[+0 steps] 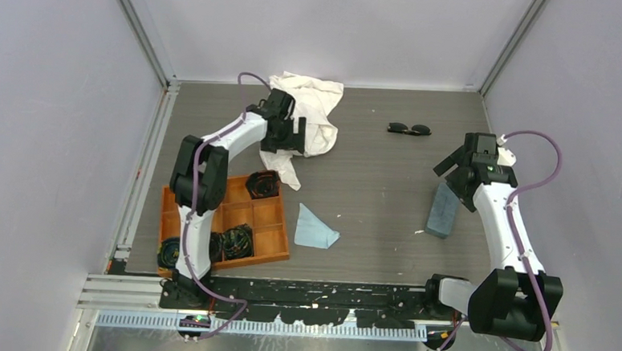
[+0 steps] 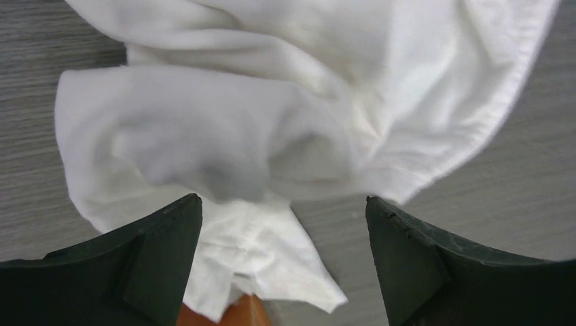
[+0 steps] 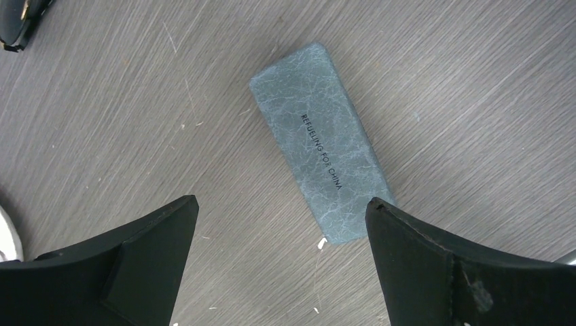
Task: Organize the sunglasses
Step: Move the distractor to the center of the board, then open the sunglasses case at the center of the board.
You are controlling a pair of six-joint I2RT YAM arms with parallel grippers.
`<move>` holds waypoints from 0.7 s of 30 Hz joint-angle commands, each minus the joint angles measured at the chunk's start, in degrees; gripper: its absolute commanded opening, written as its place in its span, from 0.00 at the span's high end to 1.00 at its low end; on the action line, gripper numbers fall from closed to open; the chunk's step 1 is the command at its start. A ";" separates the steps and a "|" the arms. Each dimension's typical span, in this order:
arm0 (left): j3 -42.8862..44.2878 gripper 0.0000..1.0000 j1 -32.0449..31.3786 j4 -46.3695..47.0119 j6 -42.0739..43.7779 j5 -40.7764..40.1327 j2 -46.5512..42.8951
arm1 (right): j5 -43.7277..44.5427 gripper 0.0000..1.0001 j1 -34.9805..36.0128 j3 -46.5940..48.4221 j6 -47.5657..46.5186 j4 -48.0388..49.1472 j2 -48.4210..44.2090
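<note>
Small black-framed sunglasses [image 1: 409,129] are laid on the grey wood-grain counter [image 1: 371,203]; left hand [image 2: 282,204] and right hand [image 3: 282,204] are held apart.

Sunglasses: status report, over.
Left hand open above white cloth. Right hand open above grey-blue case. Sunglasses lie apart, ungrasped, nothing on them.

The dark grey wood-grain table [image 1: 371,195] carries a crumpled white cloth [image 1: 315,103] at its far left and small black-framed sunglasses [image 1: 409,129] at far centre-right. A grey-blue rectangular case [image 1: 442,210] lies on the right, a pale blue cloth [image 1: 315,229] near the middle, and an orange compartment tray [image 1: 267,215] at near left.
</note>
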 commanded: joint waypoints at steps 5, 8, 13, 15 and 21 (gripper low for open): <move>1.25 0.08 -12.84 -1.35 5.96 -1.76 -16.41 | 2.01 0.00 -2.10 -3.38 0.29 2.94 2.40; 1.20 0.08 -15.26 -1.81 4.99 2.98 -17.13 | 1.12 0.00 -2.31 -4.55 0.86 4.56 5.25; -1.74 0.09 -18.39 -0.49 2.44 7.93 -17.28 | 1.12 0.00 -2.48 -5.66 1.07 6.79 9.75; -3.17 0.09 -19.27 0.24 1.62 8.75 -17.35 | 0.69 0.00 -2.48 -6.06 0.96 7.62 11.33; -6.16 0.09 -20.32 2.21 -0.81 10.22 -18.14 | -4.29 0.00 -2.48 -8.52 -0.29 10.70 15.05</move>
